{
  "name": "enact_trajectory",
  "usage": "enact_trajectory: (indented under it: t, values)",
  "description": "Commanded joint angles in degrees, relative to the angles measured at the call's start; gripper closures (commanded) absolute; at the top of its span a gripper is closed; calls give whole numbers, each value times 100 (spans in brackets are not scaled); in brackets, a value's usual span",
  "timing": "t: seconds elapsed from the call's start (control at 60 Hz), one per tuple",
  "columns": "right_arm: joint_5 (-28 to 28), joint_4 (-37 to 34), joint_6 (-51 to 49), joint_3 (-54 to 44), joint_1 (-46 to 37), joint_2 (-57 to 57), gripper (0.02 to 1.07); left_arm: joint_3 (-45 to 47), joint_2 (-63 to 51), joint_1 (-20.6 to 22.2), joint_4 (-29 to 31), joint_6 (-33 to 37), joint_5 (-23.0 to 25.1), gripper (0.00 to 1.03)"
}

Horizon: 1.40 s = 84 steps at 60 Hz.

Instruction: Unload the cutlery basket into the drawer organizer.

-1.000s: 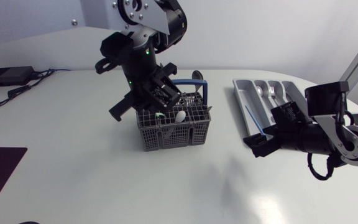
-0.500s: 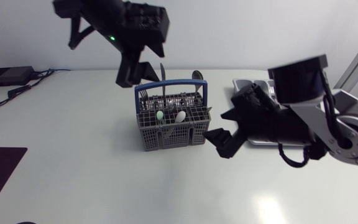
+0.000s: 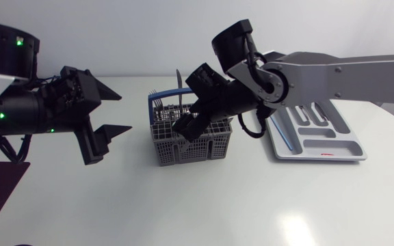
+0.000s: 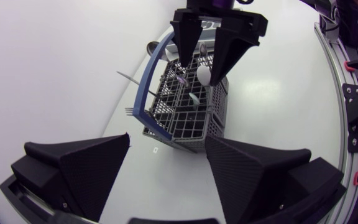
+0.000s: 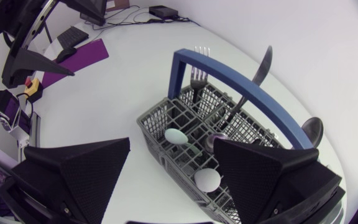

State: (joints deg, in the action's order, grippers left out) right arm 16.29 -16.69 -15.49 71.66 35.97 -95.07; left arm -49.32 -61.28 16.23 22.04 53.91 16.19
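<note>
While R gripper hangs open over basket, L gripper open & empty well aside, cutlery prob stiff, light, slick metal; pinch tallest piece by exposed end.

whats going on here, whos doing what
Two robot arms are at work unloading a cutlery basket into a drawer organizer. The right gripper hovers open just above the basket, over the cutlery standing in it, holding nothing. The left gripper is open too, off to the basket's side and apart from it.
</note>
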Motion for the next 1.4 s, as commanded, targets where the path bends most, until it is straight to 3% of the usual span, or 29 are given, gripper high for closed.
enact_trajectory:
  t: [0.0, 0.167, 0.35, 0.533, 0.767, 1.0, 1.383]
  values:
    - [-65, -221, 98, 243, -142, -161, 12, 441, 195, -269, -315, -56, 227, 5]
    - [-373, -590, 819, 331, -248, -249, 12, 1082, 292, -463, -1141, 49, 526, 5]
    - [-355, -695, 476, 375, -406, -100, 12, 1214, -7, -357, -1554, 67, 675, 5]
    - [-30, -1232, 468, 823, -731, -495, 12, 1276, -174, -252, -1774, 58, 675, 5]
    - [524, -1812, 1188, 1210, -863, -944, 20, 1408, -306, -208, -2020, -47, 675, 5]
    - [568, -1882, 1496, 1193, -863, -1084, 26, 1469, -306, -94, -2072, -82, 675, 5]
    - [805, -1697, 1610, 1237, -872, -1154, 72, 1575, -315, -14, -2125, -91, 675, 5]
